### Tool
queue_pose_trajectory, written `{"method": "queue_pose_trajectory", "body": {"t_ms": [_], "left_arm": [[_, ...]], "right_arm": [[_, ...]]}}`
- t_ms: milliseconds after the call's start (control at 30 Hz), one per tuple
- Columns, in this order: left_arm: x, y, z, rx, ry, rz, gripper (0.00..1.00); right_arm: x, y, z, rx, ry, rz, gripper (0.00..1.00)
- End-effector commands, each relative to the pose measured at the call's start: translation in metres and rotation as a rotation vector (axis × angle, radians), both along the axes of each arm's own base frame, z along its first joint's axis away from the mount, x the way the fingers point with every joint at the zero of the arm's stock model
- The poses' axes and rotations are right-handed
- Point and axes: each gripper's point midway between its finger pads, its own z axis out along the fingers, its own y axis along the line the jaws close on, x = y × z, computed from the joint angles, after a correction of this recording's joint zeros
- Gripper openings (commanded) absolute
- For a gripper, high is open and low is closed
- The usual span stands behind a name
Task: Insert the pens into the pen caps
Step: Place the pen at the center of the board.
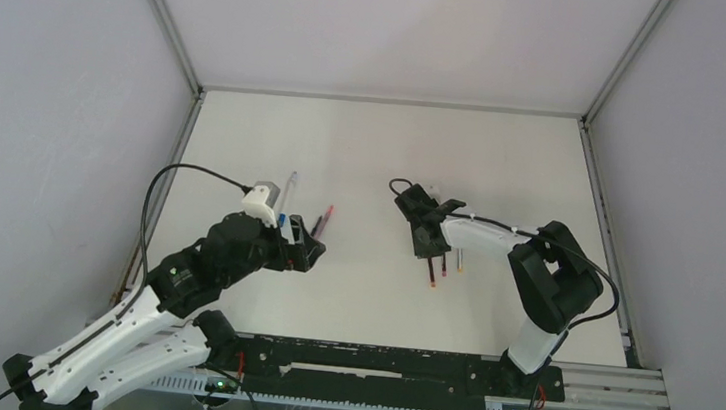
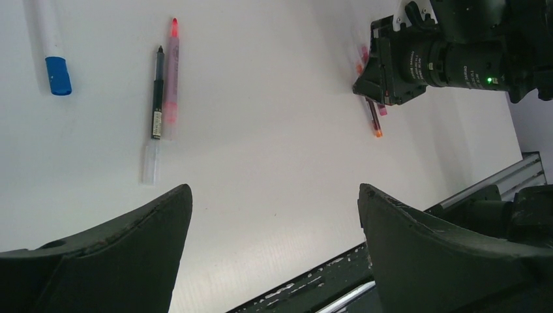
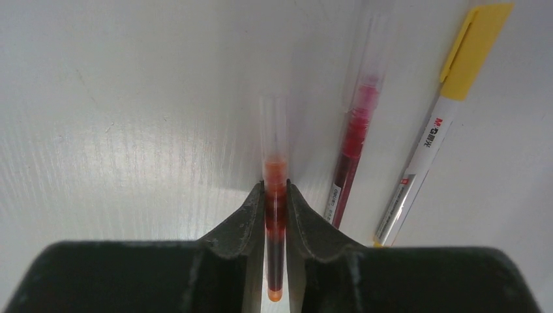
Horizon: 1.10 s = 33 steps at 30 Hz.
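Walls [image 1: 49, 84] of plain pale grey stand on three sides of my table [image 1: 375, 146], joined at the far corners by slim metal posts [image 1: 166, 20]. The tabletop is a white sheet with fine ribbing, faintly glossy under the light. My right gripper [image 3: 275, 192] is down at the surface right of centre, its jaws pinched tight on an orange-ended pen [image 3: 274, 163]. This pen has a clear barrel with orange-red ink inside and an orange tip poking out behind my fingers. Just beside it lie a dark red pen [image 3: 352, 150] and, further over, a yellow-capped pen [image 3: 443, 98] with a white printed barrel; the three are roughly parallel. My left gripper [image 2: 274, 195] hangs above the left side of the table with its jaws spread wide and nothing between them. Ahead of it lie a blue-capped pen [image 2: 55, 59] and, side by side and almost touching, a slim black pen [image 2: 157, 98] and a pink pen [image 2: 171, 72] with a glowing reddish tip.
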Motion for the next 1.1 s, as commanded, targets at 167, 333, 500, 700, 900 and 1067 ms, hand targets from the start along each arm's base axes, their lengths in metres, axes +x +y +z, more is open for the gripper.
{"method": "queue_pose_trajectory", "body": {"t_ms": [167, 333, 500, 700, 900, 1067], "left_arm": [[0.005, -0.002, 0.005, -0.025, -0.018, 0.014, 1.00], [0.011, 0.000, -0.006, 0.036, 0.027, 0.025, 1.00], [0.041, 0.032, 0.001, 0.144, 0.016, 0.152, 0.99], [0.090, 0.082, 0.013, 0.271, 0.028, 0.320, 0.91], [0.129, 0.084, -0.013, 0.425, 0.109, 0.294, 0.85], [0.163, 0.085, -0.049, 0.530, 0.203, 0.262, 0.75]], "right_arm": [[0.008, -0.002, 0.004, 0.006, -0.022, 0.009, 0.29], [0.003, 0.013, 0.029, 0.113, -0.037, 0.035, 0.32], [-0.006, 0.035, 0.106, 0.272, -0.163, 0.096, 0.35], [-0.033, 0.048, 0.176, 0.464, -0.275, 0.147, 0.35], [-0.072, 0.056, 0.203, 0.564, -0.302, 0.215, 0.35], [-0.100, 0.064, 0.217, 0.675, -0.329, 0.257, 0.35]]}}
